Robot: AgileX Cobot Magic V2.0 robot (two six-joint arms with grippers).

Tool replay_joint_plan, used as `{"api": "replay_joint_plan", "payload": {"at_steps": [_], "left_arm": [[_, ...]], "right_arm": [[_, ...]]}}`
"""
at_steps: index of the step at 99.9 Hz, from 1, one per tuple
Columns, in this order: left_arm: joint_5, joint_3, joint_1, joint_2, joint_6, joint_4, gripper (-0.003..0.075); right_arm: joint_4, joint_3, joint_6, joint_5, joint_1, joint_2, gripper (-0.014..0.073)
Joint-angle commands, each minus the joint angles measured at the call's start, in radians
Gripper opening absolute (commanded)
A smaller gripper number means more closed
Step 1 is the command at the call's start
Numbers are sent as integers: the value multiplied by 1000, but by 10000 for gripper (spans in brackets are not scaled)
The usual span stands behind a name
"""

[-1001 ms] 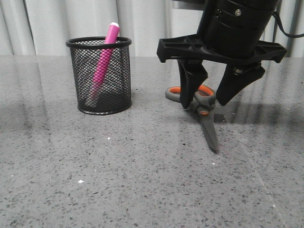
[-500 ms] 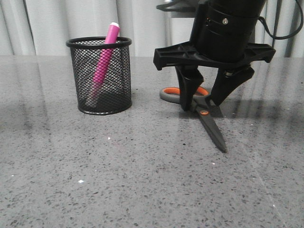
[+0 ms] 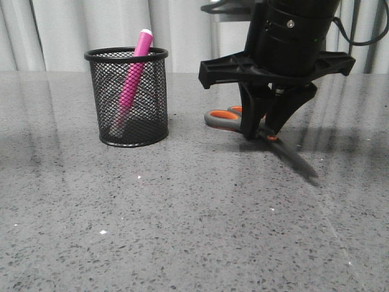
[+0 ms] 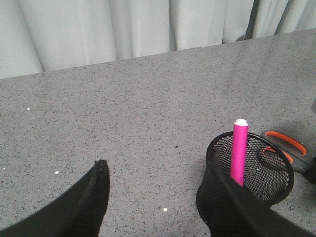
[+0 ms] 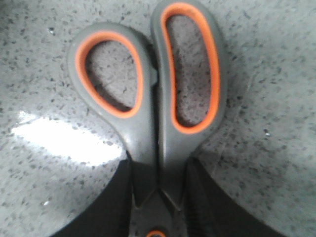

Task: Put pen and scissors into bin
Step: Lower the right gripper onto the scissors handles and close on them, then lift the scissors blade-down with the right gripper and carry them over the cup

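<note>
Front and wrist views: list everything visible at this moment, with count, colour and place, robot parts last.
bin: one, black wire mesh, upright on the left of the table.
pen: one, magenta-pink with a white end, leaning inside the bin.
scissors: one pair, dark grey with orange-lined handles, right of the bin, between the right fingers.
table: one, speckled grey.
curtain: pale, behind the table.
left gripper: black, open, beside the bin.
right gripper: black, shut on the scissors near the pivot.

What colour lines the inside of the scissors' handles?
Orange, inside dark grey handles of the scissors; clearest in the right wrist view.
</note>
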Motion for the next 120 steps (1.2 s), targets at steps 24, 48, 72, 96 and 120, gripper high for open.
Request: {"api": "replay_joint_plan", "payload": {"at_steps": [24,48,72,96,120], "left_arm": [[-51,-29,1,-16,-7,-39,386],[-67,-29,1,-16,-7,-39,386],[-67,-29,1,-16,-7,-39,386],[-67,-29,1,-16,-7,-39,386],[-68,-29,1,-16,-7,-39,386]], "right_arm": [[-20,131,59,-420,8,-330,-75],[-25,289,59,-941,24,-452,-75],[-135,292,57,-1369,50,-331,-75],[-214,288,33,-1735,50,-159,-75],[-192,288,4,-1778,48,-82,-75]]}}
